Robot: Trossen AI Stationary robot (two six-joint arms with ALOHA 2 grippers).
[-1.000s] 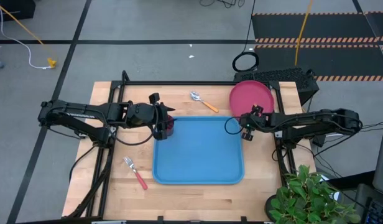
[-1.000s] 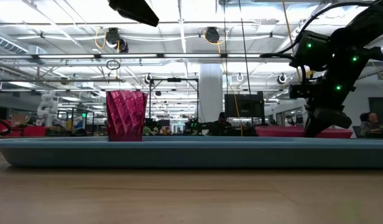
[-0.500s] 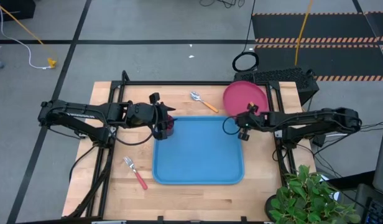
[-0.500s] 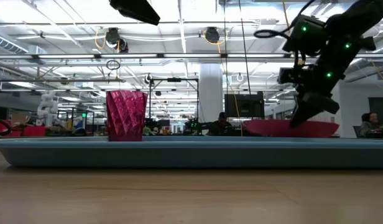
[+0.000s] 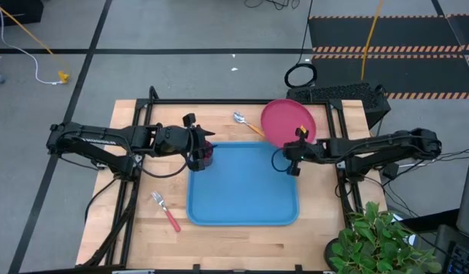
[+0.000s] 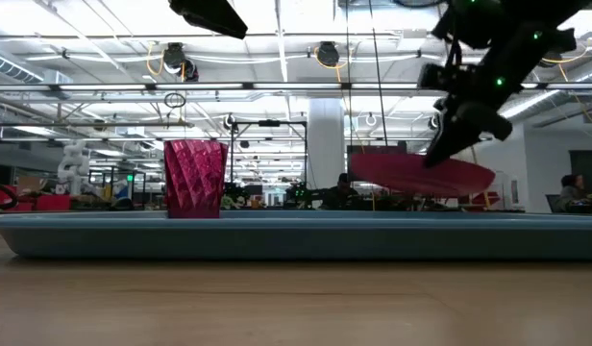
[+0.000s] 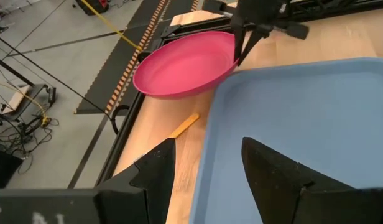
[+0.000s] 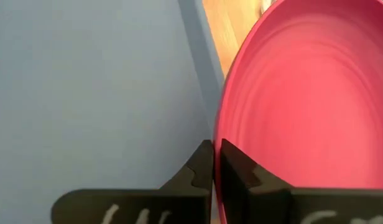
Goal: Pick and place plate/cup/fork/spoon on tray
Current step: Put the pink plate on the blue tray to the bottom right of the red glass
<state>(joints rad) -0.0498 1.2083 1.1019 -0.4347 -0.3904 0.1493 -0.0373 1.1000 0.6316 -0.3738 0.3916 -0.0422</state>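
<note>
Tray (image 5: 246,198) holds only the cup (image 5: 206,156) at its far-left corner; right gripper (image 5: 294,149) pinches the plate's (image 5: 288,122) rim, lifted over the tray's far-right corner; left gripper (image 5: 196,152) open above the cup

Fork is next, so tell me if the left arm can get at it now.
Probably yes: the left gripper is open beside the cup, and the fork lies on bare table near it, nothing on top.
</note>
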